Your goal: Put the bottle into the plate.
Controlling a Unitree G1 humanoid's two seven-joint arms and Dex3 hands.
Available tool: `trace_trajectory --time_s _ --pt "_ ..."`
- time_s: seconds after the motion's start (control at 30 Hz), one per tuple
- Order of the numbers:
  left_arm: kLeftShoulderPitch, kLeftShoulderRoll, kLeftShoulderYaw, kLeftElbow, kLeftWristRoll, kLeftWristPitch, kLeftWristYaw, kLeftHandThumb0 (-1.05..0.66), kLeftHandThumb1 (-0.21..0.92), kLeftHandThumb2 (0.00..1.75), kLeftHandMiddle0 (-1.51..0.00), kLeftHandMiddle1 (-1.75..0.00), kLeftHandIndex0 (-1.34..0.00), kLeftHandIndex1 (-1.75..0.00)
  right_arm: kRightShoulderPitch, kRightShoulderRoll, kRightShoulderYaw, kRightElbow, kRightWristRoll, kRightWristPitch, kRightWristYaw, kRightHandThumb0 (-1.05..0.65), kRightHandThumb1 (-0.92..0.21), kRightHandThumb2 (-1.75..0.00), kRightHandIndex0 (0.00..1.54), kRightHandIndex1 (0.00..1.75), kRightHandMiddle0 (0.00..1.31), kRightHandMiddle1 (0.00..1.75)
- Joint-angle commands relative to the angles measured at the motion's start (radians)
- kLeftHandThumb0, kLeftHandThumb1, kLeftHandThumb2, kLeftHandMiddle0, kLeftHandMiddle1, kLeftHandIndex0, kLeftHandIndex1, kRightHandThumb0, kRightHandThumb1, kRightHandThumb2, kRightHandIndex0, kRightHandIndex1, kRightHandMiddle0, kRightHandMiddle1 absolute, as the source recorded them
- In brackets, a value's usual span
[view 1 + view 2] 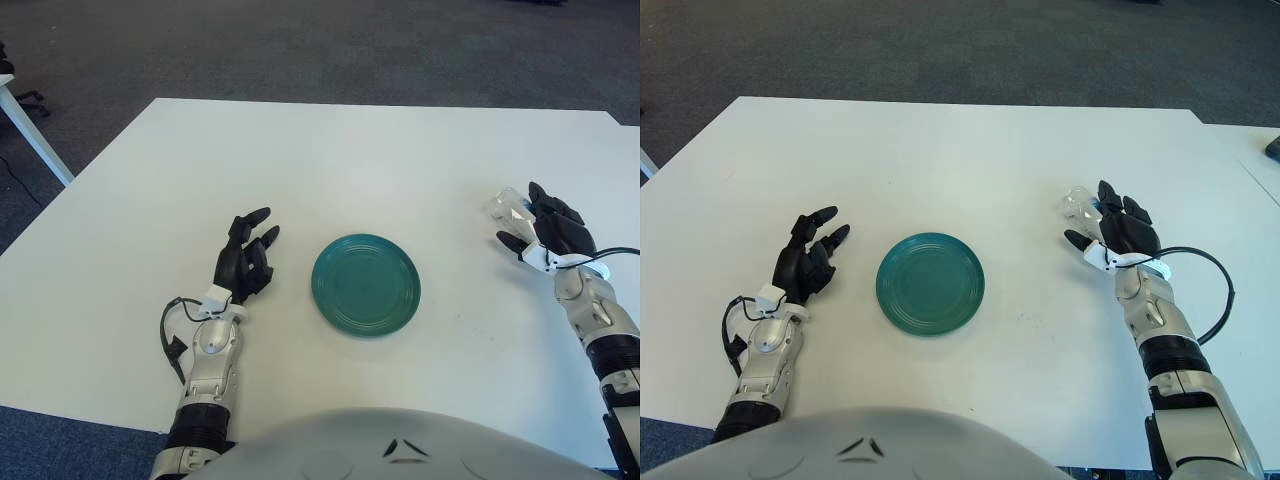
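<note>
Reach step: right hand at bottle, fingers spread, no grip yet. Next: close, carry to plate. Left hand relaxed, idle left of plate.

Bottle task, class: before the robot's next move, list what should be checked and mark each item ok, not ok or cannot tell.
1. Plate empty and in the open between the hands: ok.
2. Right hand at the bottle: ok.
3. Fingers closed firmly round the bottle: cannot tell.
4. Table bare between bottle and plate: ok.
5. Left hand open, left of the plate, off the path: ok.
6. Bottle in the plate: not ok, not yet done.
</note>
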Motion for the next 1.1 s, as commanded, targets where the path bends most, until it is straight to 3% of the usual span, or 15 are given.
trace_trajectory --time_s 0.0,0.1,0.23,0.53,0.6,0.67,0.7,0.77,0.9,1.07 --pt "0.048 0.005 0.003 0.024 0.0 0.038 -0.004 -0.72 0.92 0.91 -0.75 -0.03 -0.26 -0.78 0.02 0.017 0.01 0.017 0.018 -0.004 0.008 -1.05 -0.92 -0.71 0.12 0.03 0.09 0.07" --pt "0.054 0.008 0.002 0.018 -0.002 0.031 -0.01 -0.72 0.92 0.91 -0.74 -0.02 -0.25 -0.77 0.029 0.03 -0.01 0.026 0.042 -0.022 -0.016 -1.05 -0.92 -0.7 0.18 0.02 0.12 0.11" --pt "0.062 0.01 0.0 0.012 0.004 0.019 -0.009 -0.73 0.92 0.92 -0.72 -0.01 -0.23 -0.77 0.036 0.037 -0.031 0.046 0.07 -0.065 -0.062 -1.05 -0.92 -0.63 0.31 0.01 0.03 0.52" --pt "0.074 0.002 -0.003 -0.013 0.001 0.01 -0.003 -0.73 0.92 0.91 -0.75 -0.03 -0.25 -0.78 0.079 -0.002 -0.09 0.015 0.094 -0.138 -0.128 -0.97 -0.92 -0.42 0.55 0.09 0.0 0.98" --pt "0.076 0.0 -0.005 -0.013 0.001 -0.025 -0.008 -0.72 0.92 0.91 -0.77 -0.03 -0.25 -0.78 0.084 -0.008 -0.096 0.012 0.083 -0.149 -0.149 -0.94 -0.92 -0.38 0.57 0.15 0.01 1.09" --pt "0.076 0.001 -0.007 -0.011 0.0 -0.049 -0.012 -0.72 0.92 0.91 -0.79 -0.04 -0.27 -0.79 0.088 -0.012 -0.1 0.01 0.078 -0.155 -0.16 -0.9 -0.92 -0.32 0.48 0.5 0.01 1.26" --pt "0.076 0.002 -0.01 -0.014 0.004 -0.046 -0.012 -0.72 0.92 0.91 -0.79 -0.05 -0.27 -0.8 0.093 -0.016 -0.104 0.005 0.077 -0.158 -0.166 -0.89 -0.92 -0.31 0.47 0.56 0.01 1.29" --pt "0.073 0.007 -0.014 0.004 -0.004 -0.091 -0.034 -0.72 0.92 0.92 -0.8 -0.05 -0.29 -0.81 0.11 -0.027 -0.118 -0.016 0.079 -0.163 -0.173 -0.84 -0.92 -0.25 0.38 0.87 0.01 1.43" --pt "0.065 0.01 -0.015 0.034 -0.029 -0.165 -0.075 -0.72 0.92 0.93 -0.8 -0.05 -0.31 -0.82 0.151 -0.044 -0.155 -0.09 0.087 -0.149 -0.168 -0.8 -0.92 -0.18 0.33 1.17 0.01 1.58" --pt "0.058 0.007 -0.009 0.055 -0.079 -0.218 -0.124 -0.71 0.92 0.95 -0.76 -0.03 -0.31 -0.82 0.171 -0.046 -0.18 -0.133 0.073 -0.128 -0.177 -0.77 -0.92 -0.1 0.39 1.59 0.05 1.72"
